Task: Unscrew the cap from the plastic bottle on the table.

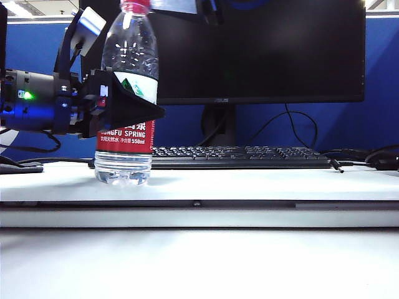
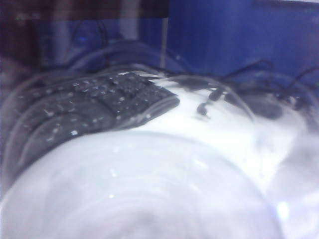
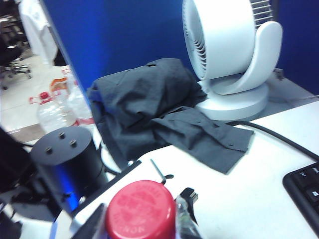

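Outside, the left gripper (image 1: pixel 128 109) clamps the plastic bottle (image 1: pixel 126 93), standing on the desk (image 1: pixel 249 184) at nine o'clock. Left wrist: keyboard and desk, blurred through the bottle wall. Right wrist: the right gripper's (image 3: pixel 142 216) fingers (image 3: pixel 187 206) flank the cap (image 3: pixel 141 209), seemingly pinching it; twisting it off comes next.

Black keyboard (image 1: pixel 240 157) below dark monitor (image 1: pixel 262 50); white fan (image 3: pixel 232 55) w/ dark cloth (image 3: pixel 164 109) alongside

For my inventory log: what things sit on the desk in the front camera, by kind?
plastic bottle: 1
cap: 1
keyboard: 1
monitor: 1
Total: 4
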Robot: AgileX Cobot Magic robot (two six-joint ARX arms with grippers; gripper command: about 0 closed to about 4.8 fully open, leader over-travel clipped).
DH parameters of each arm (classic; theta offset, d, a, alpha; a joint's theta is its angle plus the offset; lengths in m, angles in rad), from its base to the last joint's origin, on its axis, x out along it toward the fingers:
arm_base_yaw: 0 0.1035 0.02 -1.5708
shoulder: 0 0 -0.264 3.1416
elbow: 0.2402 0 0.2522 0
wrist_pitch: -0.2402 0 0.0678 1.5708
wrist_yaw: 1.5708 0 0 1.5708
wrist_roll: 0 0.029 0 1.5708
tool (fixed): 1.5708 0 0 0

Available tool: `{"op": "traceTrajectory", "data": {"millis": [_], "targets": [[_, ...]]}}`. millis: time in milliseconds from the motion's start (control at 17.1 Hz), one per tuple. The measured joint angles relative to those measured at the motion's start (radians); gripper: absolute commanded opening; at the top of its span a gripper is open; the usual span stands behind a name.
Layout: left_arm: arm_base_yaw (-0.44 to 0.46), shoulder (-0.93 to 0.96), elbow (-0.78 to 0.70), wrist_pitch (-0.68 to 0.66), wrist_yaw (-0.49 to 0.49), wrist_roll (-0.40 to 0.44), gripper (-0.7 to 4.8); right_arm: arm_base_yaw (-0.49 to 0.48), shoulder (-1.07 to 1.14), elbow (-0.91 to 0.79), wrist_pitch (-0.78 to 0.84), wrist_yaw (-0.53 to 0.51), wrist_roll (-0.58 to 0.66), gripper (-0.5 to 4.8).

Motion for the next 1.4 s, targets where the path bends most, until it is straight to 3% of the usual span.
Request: {"op": "traceTrajectory", "data": {"millis": [234, 702, 994, 1287, 1345, 1404], "targets": [[0.0, 0.0, 0.0, 0.001, 0.008, 0.003, 3.26, -0.026, 0.0, 0.0, -0.018, -0.081, -0.034, 1.36], [0.0, 0.0, -0.001, 0.001, 0.014, 0.003, 3.26, -0.024, 0.011, 0.0, 0.007, -0.132, -0.074, 1.41], [0.005, 0.003, -0.001, -0.002, -0.003, -0.009, 3.26, -0.019, 0.014, -0.009, 0.056, -0.116, -0.014, 2.63], [0.004, 0.003, -0.001, 0.003, -0.012, -0.009, 3.26, -0.008, -0.099, -0.006, 0.098, 0.2, 0.09, 2.76], [0.004, 0.004, -0.001, 0.005, -0.014, -0.009, 3.26, 0.025, -0.118, -0.007, 0.093, 0.32, 0.105, 2.76], [0.003, 0.004, 0.002, 0.003, -0.029, -0.009, 3.26, 0.132, -0.145, -0.007, 0.082, 0.584, 0.105, 2.75]]}}
